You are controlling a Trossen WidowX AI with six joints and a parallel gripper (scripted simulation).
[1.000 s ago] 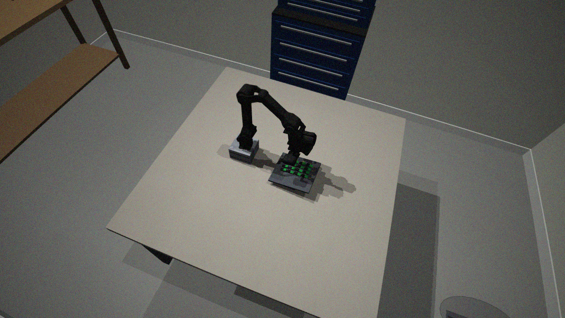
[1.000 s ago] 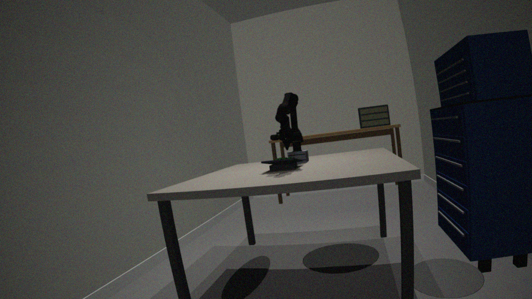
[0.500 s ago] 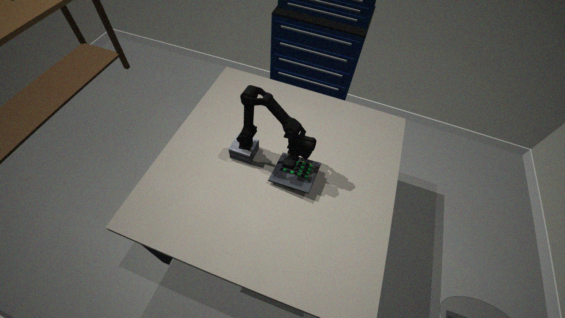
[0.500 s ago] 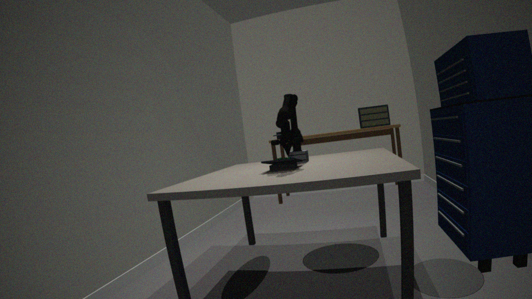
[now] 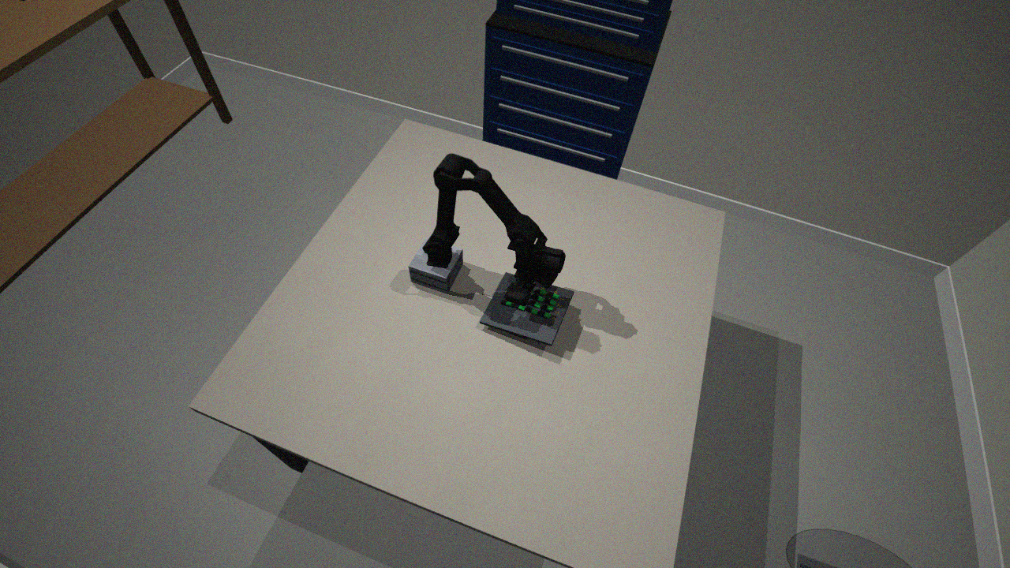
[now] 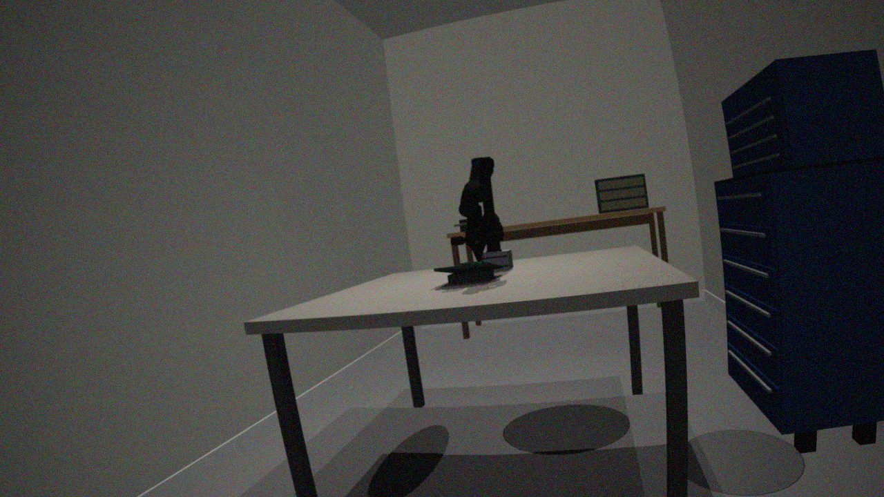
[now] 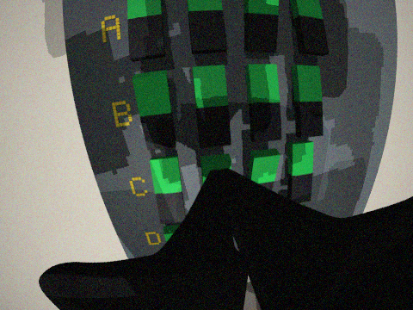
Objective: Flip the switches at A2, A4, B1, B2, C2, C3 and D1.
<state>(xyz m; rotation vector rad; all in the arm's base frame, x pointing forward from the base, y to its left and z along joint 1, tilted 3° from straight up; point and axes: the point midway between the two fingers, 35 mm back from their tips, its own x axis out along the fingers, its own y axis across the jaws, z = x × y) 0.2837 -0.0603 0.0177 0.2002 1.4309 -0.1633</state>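
Observation:
The dark grey switch panel (image 5: 506,322) (image 6: 446,269) (image 7: 114,220) has green-and-black switches, green half on the far side. In the wrist view, A2 (image 7: 208,32), A4 (image 7: 311,36), B1 (image 7: 152,92) and B2 (image 7: 211,86) show, the A row's far ends cut off. C3 (image 7: 266,168) is partly covered. Only the far green part of C2 (image 7: 215,163) and a sliver of D1 (image 7: 169,237) show. Which ends are raised is hard to tell. My gripper (image 7: 219,178) (image 5: 518,295) (image 6: 478,255) is shut and empty, low over the panel, its tips overlapping C2; contact is unclear. The rest of row D is hidden.
The panel stands on the beige table (image 5: 424,395) (image 6: 574,277). The arm's grey base block (image 5: 431,274) (image 6: 503,258) is beside it. Switches such as A3 (image 7: 261,34), B3 (image 7: 264,83), B4 (image 7: 307,83), C1 (image 7: 167,176) and C4 (image 7: 302,159) are close around the tips.

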